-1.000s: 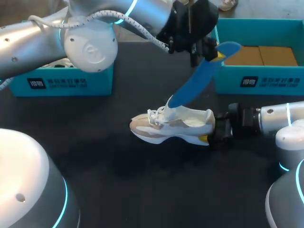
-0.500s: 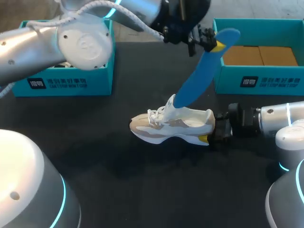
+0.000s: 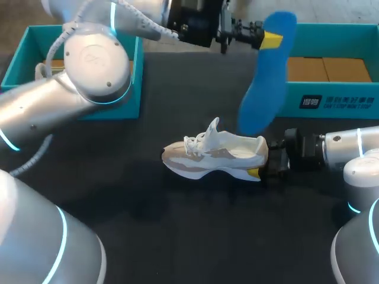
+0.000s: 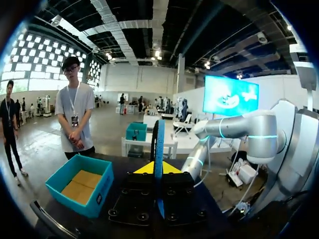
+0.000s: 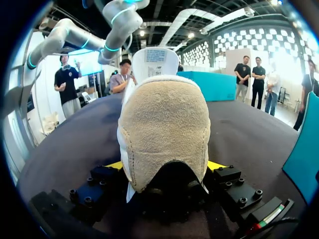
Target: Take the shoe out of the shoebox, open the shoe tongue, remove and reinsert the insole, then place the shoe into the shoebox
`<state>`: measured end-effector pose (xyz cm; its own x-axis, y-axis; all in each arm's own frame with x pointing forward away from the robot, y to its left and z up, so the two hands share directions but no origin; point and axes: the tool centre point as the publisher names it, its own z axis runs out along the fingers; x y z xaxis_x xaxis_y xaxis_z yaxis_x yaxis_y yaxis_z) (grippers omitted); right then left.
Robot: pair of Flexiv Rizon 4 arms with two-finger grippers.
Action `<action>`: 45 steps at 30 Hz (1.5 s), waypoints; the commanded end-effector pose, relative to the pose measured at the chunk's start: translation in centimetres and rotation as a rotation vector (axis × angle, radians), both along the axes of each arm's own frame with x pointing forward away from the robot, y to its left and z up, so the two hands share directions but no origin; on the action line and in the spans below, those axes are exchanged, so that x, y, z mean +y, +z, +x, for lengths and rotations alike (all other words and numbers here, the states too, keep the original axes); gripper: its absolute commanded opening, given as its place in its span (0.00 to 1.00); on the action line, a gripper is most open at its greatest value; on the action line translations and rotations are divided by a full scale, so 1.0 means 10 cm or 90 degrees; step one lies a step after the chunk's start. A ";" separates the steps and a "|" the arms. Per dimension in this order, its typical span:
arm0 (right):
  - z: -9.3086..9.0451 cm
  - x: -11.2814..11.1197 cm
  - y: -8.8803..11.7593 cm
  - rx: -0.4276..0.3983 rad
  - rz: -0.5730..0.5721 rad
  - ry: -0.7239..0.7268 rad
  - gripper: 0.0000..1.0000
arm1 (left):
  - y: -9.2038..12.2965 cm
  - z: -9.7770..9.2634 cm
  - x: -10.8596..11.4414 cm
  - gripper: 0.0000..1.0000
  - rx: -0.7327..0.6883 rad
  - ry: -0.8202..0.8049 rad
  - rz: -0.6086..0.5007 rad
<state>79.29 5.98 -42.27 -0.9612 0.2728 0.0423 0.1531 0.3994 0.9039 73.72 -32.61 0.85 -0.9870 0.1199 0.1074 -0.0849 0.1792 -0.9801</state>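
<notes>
A white and beige shoe [image 3: 216, 157] lies on the black table, its tongue standing up and its toe pointing left. My right gripper [image 3: 263, 168] is shut on its heel; the right wrist view shows the beige heel [image 5: 164, 124] between the two yellow tips. My left gripper [image 3: 260, 38] is high at the back, shut on one end of a blue insole [image 3: 266, 83]. The insole hangs down, its lower end just above the shoe's heel and clear of it. In the left wrist view the insole [image 4: 158, 144] shows edge-on between the fingers of my left gripper [image 4: 158, 168].
An open teal shoebox [image 3: 331, 100] with a brown cardboard floor stands at the back right, right behind the hanging insole. A second teal box [image 3: 133, 71] sits at the back left under my left arm. The right-hand box [image 4: 79, 184] also shows in the left wrist view.
My left gripper has risen and swung round, drawing the blue insole out of the shoe; it now hangs free. The shoe and the right gripper have stayed put.
</notes>
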 end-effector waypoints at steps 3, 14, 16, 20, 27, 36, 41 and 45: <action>0.00 0.01 0.00 0.001 -0.003 -0.001 0.00 | 0.27 0.00 0.06 0.00 0.024 -0.022 -0.077; 0.00 0.01 0.00 0.001 -0.003 -0.001 0.00 | 0.84 -0.02 0.29 0.00 0.038 0.000 -0.080; 0.00 0.01 0.00 0.001 -0.003 -0.001 0.00 | 0.96 -0.02 0.37 0.00 0.046 0.003 -0.083; 0.00 0.01 0.00 0.001 -0.003 -0.001 0.00 | 1.16 0.00 0.46 0.00 0.084 -0.009 -0.089; 0.00 0.01 0.00 0.001 -0.003 -0.001 0.00 | 1.39 -0.03 0.49 0.00 0.127 -0.037 -0.027; 0.00 0.01 0.00 0.001 -0.003 -0.001 0.00 | 1.65 -0.12 0.64 0.00 0.147 -0.030 -0.006; 0.00 0.01 0.00 0.001 -0.003 -0.001 0.00 | 1.71 -0.20 0.73 0.00 0.179 -0.037 0.011; 0.00 0.01 0.00 0.001 -0.003 -0.001 0.00 | 1.69 -0.28 0.79 0.00 0.183 -0.039 0.016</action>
<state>79.29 5.98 -42.27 -0.9612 0.2727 0.0423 0.1531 0.3993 0.9039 71.30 -25.46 17.64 -0.9054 0.1794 0.3848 -0.3466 0.2111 -0.9139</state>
